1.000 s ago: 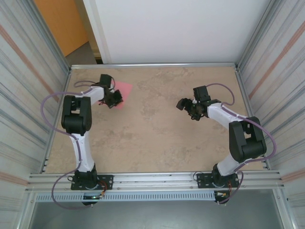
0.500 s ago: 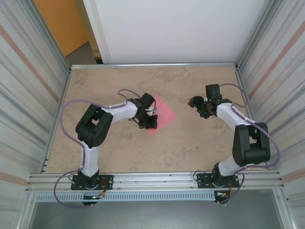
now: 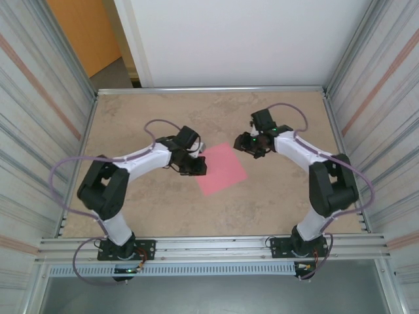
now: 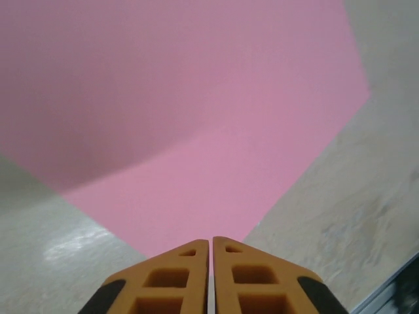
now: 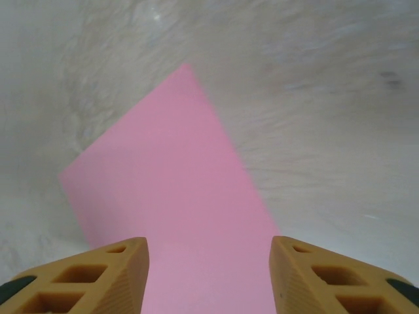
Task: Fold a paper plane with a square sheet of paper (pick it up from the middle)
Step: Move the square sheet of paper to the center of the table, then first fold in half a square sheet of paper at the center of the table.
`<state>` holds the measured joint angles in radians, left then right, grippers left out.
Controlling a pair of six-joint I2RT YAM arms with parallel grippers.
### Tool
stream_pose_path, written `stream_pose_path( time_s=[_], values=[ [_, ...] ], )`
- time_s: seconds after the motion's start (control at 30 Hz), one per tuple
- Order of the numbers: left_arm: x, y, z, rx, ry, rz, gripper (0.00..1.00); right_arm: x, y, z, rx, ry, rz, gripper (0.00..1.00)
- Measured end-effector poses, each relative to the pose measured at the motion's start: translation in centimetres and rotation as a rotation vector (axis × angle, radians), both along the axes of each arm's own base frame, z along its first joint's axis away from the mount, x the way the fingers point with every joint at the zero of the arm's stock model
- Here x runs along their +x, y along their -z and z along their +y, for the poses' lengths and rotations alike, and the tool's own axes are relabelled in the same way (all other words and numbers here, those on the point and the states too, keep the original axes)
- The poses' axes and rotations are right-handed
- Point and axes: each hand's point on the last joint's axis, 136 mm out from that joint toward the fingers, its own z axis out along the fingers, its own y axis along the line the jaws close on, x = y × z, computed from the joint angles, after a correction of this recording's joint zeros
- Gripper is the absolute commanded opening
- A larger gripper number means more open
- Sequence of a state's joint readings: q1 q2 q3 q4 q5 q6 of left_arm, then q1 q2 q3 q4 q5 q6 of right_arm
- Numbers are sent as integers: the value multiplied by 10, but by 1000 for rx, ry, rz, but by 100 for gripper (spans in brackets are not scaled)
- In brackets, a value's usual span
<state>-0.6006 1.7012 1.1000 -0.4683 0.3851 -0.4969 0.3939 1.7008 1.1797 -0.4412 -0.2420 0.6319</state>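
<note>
Pink, one square sheet of paper (image 3: 222, 169), left claw (image 4: 211, 241) closed and empty, right claw (image 5: 208, 245) released

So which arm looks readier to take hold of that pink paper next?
Probably the right. The right pincer is open, with the square sheet of paper framed between its fingers. The left pincer is nearly closed and empty, so it would need to open further.

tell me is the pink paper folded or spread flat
Spread flat: the square sheet of paper lies as one plain square on the table, and the wrist views show no crease.
</note>
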Motion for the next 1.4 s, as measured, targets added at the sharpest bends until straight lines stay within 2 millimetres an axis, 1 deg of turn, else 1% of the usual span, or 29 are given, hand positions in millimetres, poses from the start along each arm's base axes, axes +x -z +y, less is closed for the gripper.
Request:
stream_pose_path(
  time_s=[0.1,0.23,0.3,0.37,0.47,0.63,0.73,0.83,0.93,1.03,1.1,1.23,1.3,1.4],
  values=[
    [6,1,17,-58,-128,10,20,5,15,29,-5,-78,42,46],
    [5,16,31,-82,-243,53,22,15,36,60,-24,-146,88,44],
    [5,20,34,-88,-271,66,22,20,45,70,-27,-162,100,44],
    [7,19,35,-96,-289,61,22,22,53,74,-29,-162,111,44],
    [10,11,35,-122,-306,39,23,24,61,72,-33,-131,131,45],
    [18,3,33,-156,-329,11,26,29,66,66,-46,-44,137,45],
    [19,4,33,-167,-337,13,32,29,74,59,-56,30,154,45],
    [18,6,31,-183,-341,24,38,29,74,54,-49,121,153,45],
    [18,7,29,-197,-343,30,42,21,74,43,-50,242,162,45],
    [18,7,27,-214,-348,37,43,5,74,30,-49,378,180,46],
    [19,7,25,-227,-348,41,43,-5,72,25,-69,438,191,47],
    [20,7,23,-238,-352,48,41,-13,69,32,-89,438,181,49],
    [20,7,22,-241,-350,51,41,-11,60,34,-74,409,163,49],
    [20,10,21,-235,-348,62,39,-2,38,30,-17,363,117,48]
  ],
)
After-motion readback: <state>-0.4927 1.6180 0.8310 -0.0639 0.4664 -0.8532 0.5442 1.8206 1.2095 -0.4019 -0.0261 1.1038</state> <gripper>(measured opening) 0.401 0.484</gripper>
